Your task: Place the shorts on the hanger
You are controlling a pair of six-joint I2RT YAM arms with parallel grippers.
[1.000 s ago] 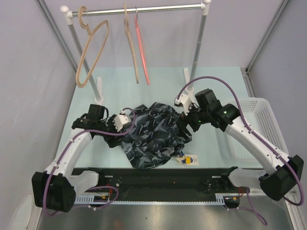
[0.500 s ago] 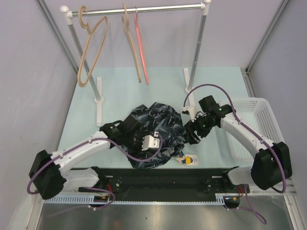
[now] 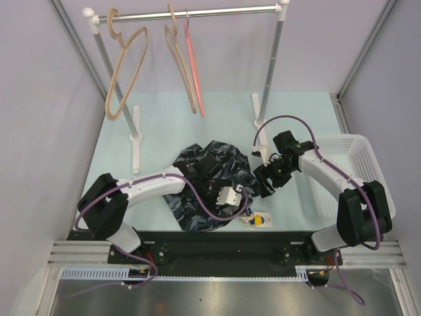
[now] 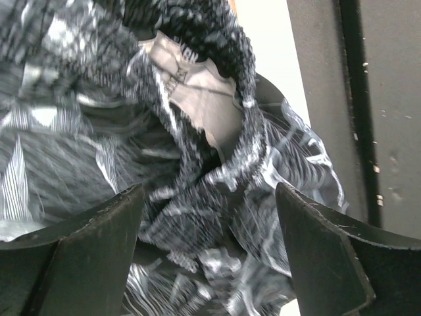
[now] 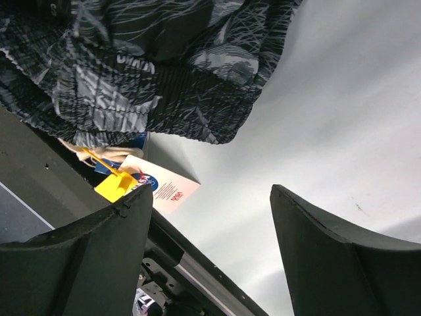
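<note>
The shorts [image 3: 209, 181] lie crumpled in a heap mid-table, dark navy with a pale print; their yellow-blue tag [image 3: 258, 219] pokes out at the near right. My left gripper [image 3: 230, 203] hovers over the heap's near right part. In the left wrist view it [image 4: 209, 192] is open, its fingers wide apart with the shorts' [image 4: 197, 118] folds below them and nothing pinched. My right gripper [image 3: 265, 183] is just right of the heap, open [image 5: 212, 191] over bare table, with the shorts' edge [image 5: 151, 72] and the tag [image 5: 141, 184] beside it. The pink-red hanger [image 3: 195, 72] hangs from the rail, far from both grippers.
Two tan wooden hangers [image 3: 125, 72] [image 3: 179, 62] hang on the same silver rail [image 3: 217, 12], whose posts [image 3: 271, 62] stand at the back of the table. A white basket [image 3: 352, 168] sits at the right edge. A black bar [image 3: 217, 240] runs along the near edge.
My left arm swung from the heap's left side across to its near right part. My right gripper drew off the shorts to the right and lowered. The hangers swayed slightly.
</note>
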